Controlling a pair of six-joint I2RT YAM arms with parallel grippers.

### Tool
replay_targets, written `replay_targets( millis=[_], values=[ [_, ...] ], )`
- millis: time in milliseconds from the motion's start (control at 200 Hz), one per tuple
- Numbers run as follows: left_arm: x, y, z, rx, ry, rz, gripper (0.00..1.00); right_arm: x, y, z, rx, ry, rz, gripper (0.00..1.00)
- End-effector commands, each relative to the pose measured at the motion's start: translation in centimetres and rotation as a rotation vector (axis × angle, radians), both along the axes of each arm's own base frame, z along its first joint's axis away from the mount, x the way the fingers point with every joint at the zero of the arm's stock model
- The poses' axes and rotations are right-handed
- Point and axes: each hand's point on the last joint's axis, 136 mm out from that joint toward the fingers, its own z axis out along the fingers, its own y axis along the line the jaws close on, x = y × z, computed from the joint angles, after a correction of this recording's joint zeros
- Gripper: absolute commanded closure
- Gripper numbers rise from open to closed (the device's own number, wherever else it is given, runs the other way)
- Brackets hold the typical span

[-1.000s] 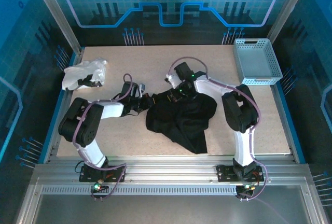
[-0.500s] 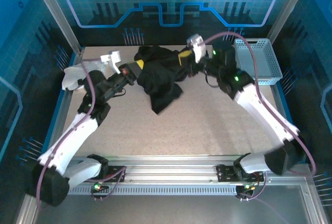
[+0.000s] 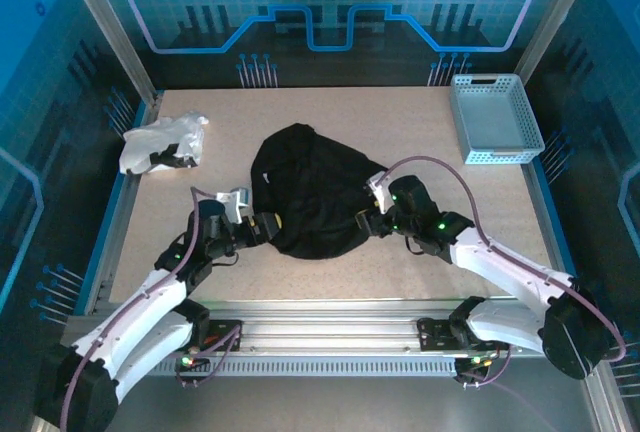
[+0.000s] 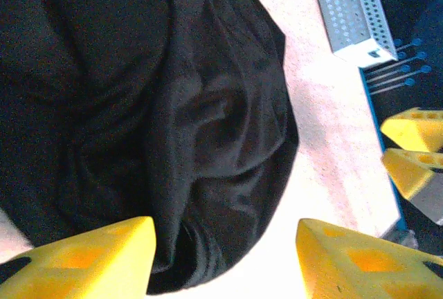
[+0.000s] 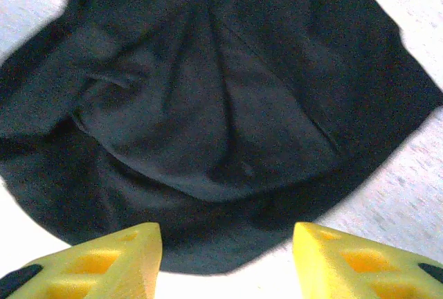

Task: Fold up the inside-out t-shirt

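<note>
The inside-out t-shirt (image 3: 310,190) lies as a rumpled black mound in the middle of the table. My left gripper (image 3: 266,224) sits low at its near-left edge, and my right gripper (image 3: 366,218) at its near-right edge. In the left wrist view the gripper (image 4: 225,264) is open, its yellow fingers (image 4: 90,257) wide apart, with the shirt's hem (image 4: 208,195) lying loose between them. The right gripper (image 5: 227,264) is open too, and the shirt's edge (image 5: 221,126) lies just ahead of its fingertips (image 5: 360,264). A small white tag shows at the shirt's left part.
A crumpled plastic bag (image 3: 160,142) lies at the far left of the table. A grey perforated basket (image 3: 495,117) stands at the far right corner, also seen in the left wrist view as the basket (image 4: 342,8). Bare tabletop (image 3: 420,152) surrounds the shirt.
Both arms came back from the far side to the near middle. Both grippers opened and let go of the shirt, which now rests on the table as a mound.
</note>
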Motion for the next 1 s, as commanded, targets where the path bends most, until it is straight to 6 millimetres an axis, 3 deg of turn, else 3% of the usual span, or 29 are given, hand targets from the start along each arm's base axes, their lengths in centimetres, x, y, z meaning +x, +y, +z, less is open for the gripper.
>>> replay_targets(
  millis=[0, 170, 415, 475, 540, 595, 655, 725, 815, 995],
  values=[
    [1.6, 1.6, 0.9, 0.082, -0.002, 0.105, 0.39, 1.3, 4.9, 2.1, 0.076, -0.04, 0.09, 0.44],
    [3.5, 0.7, -0.4, 0.129, 0.058, 0.078, 0.35, 4.3, 8.4, -0.6, 0.023, 0.049, 0.095, 0.42],
    [5.5, -3.5, -3.9, 0.2, 0.129, -0.072, 0.35, 7.4, 12.6, -6.0, 0.016, 0.207, 0.092, 0.42],
    [6.2, -4.3, -4.8, 0.208, 0.137, -0.092, 0.38, 7.9, 12.7, -7.8, -0.002, 0.246, 0.065, 0.48],
    [7.0, -4.3, -6.2, 0.239, 0.181, -0.085, 0.49, 8.4, 12.6, -8.4, 0.014, 0.267, 0.047, 0.68],
    [7.2, -4.5, -6.7, 0.248, 0.193, -0.092, 0.63, 8.7, 12.6, -7.5, 0.048, 0.253, 0.051, 0.8],
    [7.3, -4.7, -6.3, 0.236, 0.172, -0.101, 0.8, 8.7, 12.6, -5.2, 0.077, 0.194, 0.072, 0.89],
    [7.5, -5.0, -4.3, 0.21, 0.101, -0.114, 1.0, 8.5, 12.4, -2.1, 0.096, 0.13, 0.1, 0.96],
    [7.5, -5.6, -0.3, 0.16, -0.012, -0.142, 1.0, 7.8, 12.0, 2.0, 0.126, 0.049, 0.141, 1.0],
    [5.9, -5.8, 10.0, 0.034, -0.268, -0.16, 1.0, 5.9, 10.4, 10.6, 0.227, -0.126, 0.188, 1.0]
  ],
)
